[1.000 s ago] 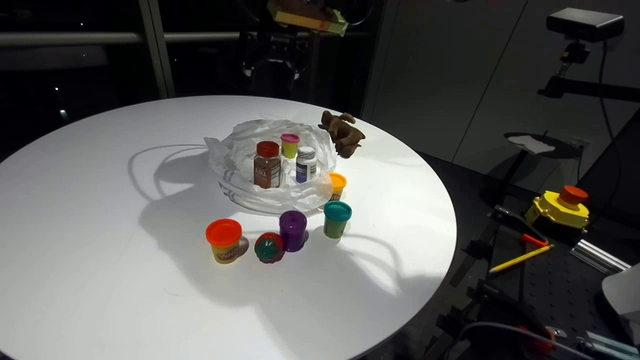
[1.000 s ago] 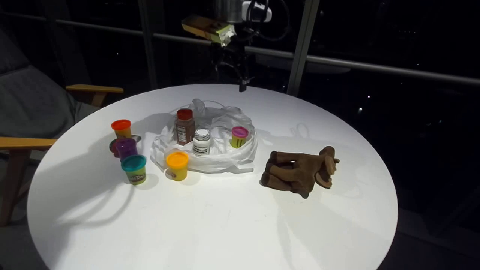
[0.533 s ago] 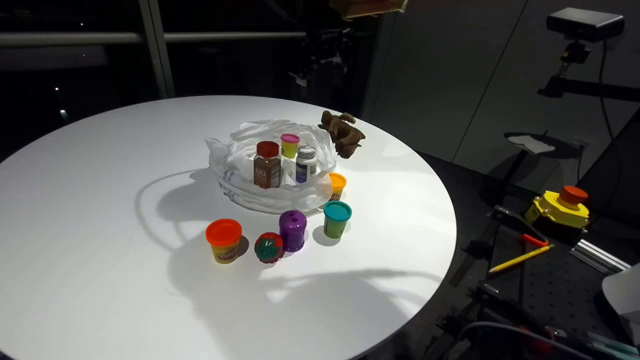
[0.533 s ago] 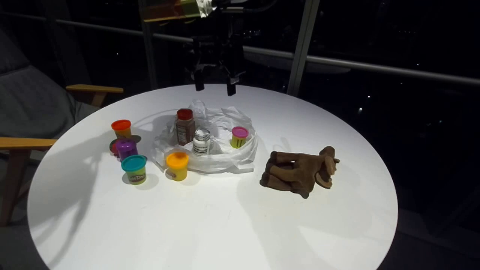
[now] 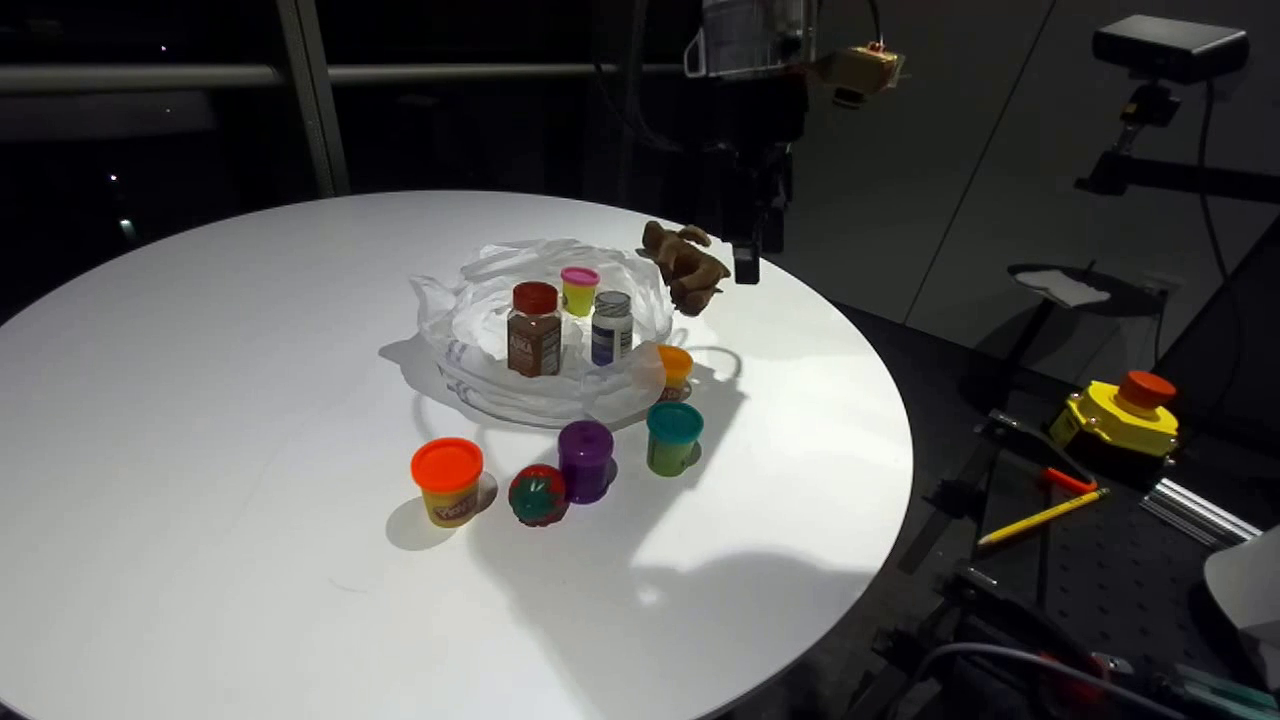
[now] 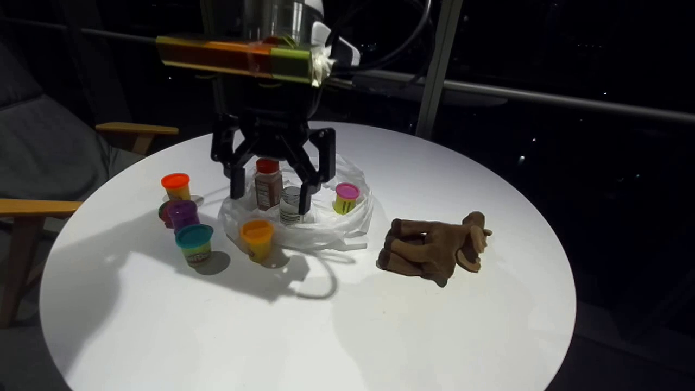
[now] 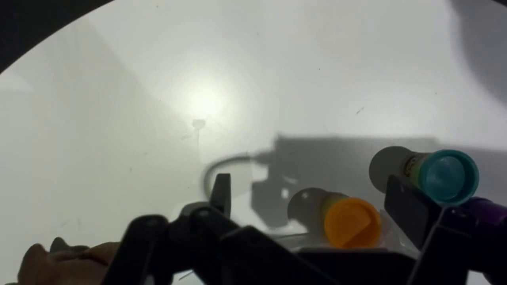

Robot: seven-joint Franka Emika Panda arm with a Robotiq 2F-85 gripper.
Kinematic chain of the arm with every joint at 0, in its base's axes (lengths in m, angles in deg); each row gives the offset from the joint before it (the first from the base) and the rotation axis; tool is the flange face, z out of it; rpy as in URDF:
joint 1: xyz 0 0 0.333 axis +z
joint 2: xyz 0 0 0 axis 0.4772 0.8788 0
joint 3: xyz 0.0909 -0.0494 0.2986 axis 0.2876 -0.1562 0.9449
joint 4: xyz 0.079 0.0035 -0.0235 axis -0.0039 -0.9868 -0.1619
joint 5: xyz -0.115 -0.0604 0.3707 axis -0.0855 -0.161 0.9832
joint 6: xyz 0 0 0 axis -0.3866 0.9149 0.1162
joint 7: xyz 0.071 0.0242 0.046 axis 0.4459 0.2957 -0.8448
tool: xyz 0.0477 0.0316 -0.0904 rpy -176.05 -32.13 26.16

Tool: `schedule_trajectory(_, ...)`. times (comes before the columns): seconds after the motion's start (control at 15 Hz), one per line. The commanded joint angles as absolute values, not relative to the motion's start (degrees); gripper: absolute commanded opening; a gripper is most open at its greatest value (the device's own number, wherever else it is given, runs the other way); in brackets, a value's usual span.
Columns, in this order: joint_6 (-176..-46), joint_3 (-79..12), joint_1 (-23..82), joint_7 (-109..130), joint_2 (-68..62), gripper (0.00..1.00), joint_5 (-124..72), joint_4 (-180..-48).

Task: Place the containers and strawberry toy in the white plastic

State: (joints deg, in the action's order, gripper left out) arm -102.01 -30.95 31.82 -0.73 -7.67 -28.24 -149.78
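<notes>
The white plastic bag (image 5: 480,385) lies open on the table. It holds a red-capped jar (image 5: 534,340), a white bottle (image 5: 611,335) and a pink-lidded tub (image 6: 346,200). Outside it stand a yellow-orange-lidded tub (image 6: 257,239) touching or close to the bag's rim, a teal-lidded tub (image 5: 674,440), a purple container (image 5: 586,462) and an orange-red-lidded tub (image 5: 448,485). The strawberry toy (image 5: 538,497) lies against the purple container. My gripper (image 6: 271,191) is open and empty, raised above the table. In the wrist view the yellow-orange lid (image 7: 352,223) shows between the fingers.
A brown moose toy (image 6: 434,247) lies on the round white table (image 6: 347,326), beyond the bag from the strawberry. The table's edge (image 7: 55,33) shows in the wrist view. A chair (image 6: 49,152) stands beside the table.
My gripper has come forward from the far side of the table and lower, to above the yellow-orange-lidded tub's area. It is open. The objects on the table have not moved.
</notes>
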Motion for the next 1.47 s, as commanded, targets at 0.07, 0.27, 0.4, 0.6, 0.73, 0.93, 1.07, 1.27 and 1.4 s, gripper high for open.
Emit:
schedule_trajectory(0.07,-102.7,-29.0,29.5,-4.6,-1.3,1.00,-23.3,-148.8)
schedule_trajectory(0.27,-110.3,-28.5,30.0,-1.9,1.8,1.00,-23.6,-150.3)
schedule_trajectory(0.4,-116.7,-28.1,30.3,-0.9,3.4,1.00,-24.0,-151.6)
schedule_trajectory(0.6,-125.3,-27.7,30.9,0.4,5.1,1.00,-25.0,-153.6)
schedule_trajectory(0.73,-128.4,-27.5,31.0,0.6,5.8,1.00,-25.1,-154.3)
schedule_trajectory(0.93,-131.5,-27.0,30.8,0.7,5.7,1.00,-24.7,-155.3)
schedule_trajectory(1.07,-133.1,-26.5,30.5,0.4,5.4,1.00,-24.2,-155.6)
schedule_trajectory(1.27,-134.8,-26.0,30.3,0.2,5.2,1.00,-24.0,-155.5)
schedule_trajectory(1.4,-135.2,-25.8,30.2,0.1,5.4,1.00,-23.9,-155.2)
